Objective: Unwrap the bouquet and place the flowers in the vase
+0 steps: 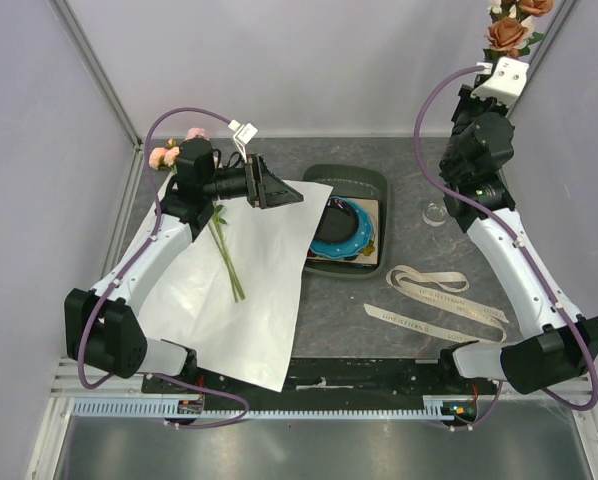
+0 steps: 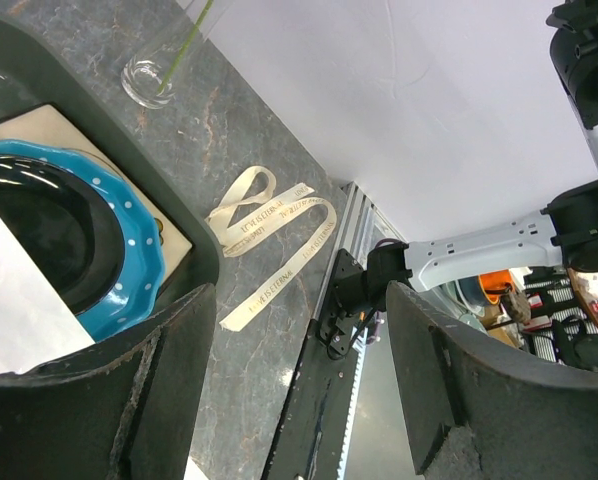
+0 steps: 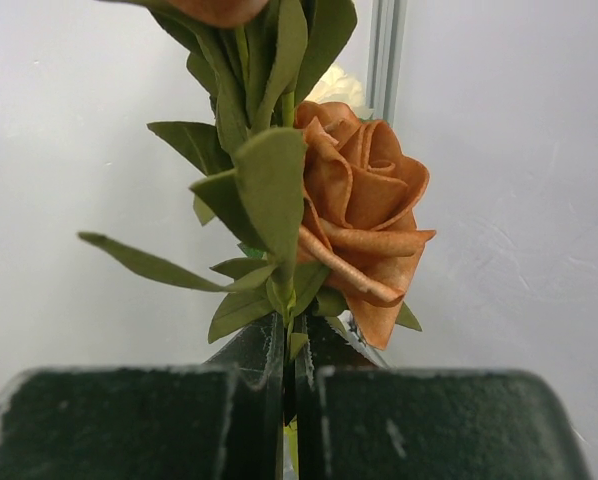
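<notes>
- Clenching a thin green stem between its shut fingers, the right hand [image 3: 290, 392] is raised high in the far right corner, with a peach rose [image 3: 364, 225] and leaves standing just above it.
- More blooms of the held flowers [image 1: 509, 32] show at the top edge of the overhead view.
- Below that arm the vase [image 1: 436, 213] stands upright on the bench [image 1: 419, 335], just right of the dark green tray [image 1: 364, 178]. The left wrist view shows a green stem reaching into the glass.
- The left hand [image 2: 299, 385] is released, jaws wide apart and holding nothing, over the far right corner of the white paper wrap [image 1: 254, 300], beside the tray.
- Pink roses [image 1: 167, 155] lie behind that wrist, their stems [image 1: 227, 258] across the paper.
- A blue-rimmed plate [image 1: 344, 238] sits in the tray.
- The cream ribbon [image 1: 439, 297] lies loose on the bench, between the tray and the right arm.
</notes>
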### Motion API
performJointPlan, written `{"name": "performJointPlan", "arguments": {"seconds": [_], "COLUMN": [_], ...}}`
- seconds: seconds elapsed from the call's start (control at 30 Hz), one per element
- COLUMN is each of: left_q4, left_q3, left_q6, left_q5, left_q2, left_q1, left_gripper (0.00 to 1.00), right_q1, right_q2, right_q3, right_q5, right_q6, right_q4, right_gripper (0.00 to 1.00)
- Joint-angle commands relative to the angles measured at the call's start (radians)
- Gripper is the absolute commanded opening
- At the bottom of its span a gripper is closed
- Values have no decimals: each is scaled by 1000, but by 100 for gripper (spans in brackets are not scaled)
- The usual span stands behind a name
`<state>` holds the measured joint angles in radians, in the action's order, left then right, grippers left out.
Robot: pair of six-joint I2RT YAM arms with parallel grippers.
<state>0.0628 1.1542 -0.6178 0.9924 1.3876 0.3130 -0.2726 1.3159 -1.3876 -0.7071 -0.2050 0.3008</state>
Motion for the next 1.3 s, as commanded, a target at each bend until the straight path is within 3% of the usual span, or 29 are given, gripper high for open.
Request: {"name": "performJointPlan", "arguments": {"seconds": [0.0,1.27], "left_q4": [51,75], "left_q3": [-4,-11], "left_q6": [-25,-49], "left_q5": [15,32], "left_q2": [-18,-7], "left_q1": [-9,-11], "left_gripper": [75,76], "right_q1": [9,104], "right_q2": [-4,82], "right_q3": [2,260], "right_q5": [17,-17], "right_q6": [-5,101], "right_q4": [61,181], "right_gripper": [0,5]}}
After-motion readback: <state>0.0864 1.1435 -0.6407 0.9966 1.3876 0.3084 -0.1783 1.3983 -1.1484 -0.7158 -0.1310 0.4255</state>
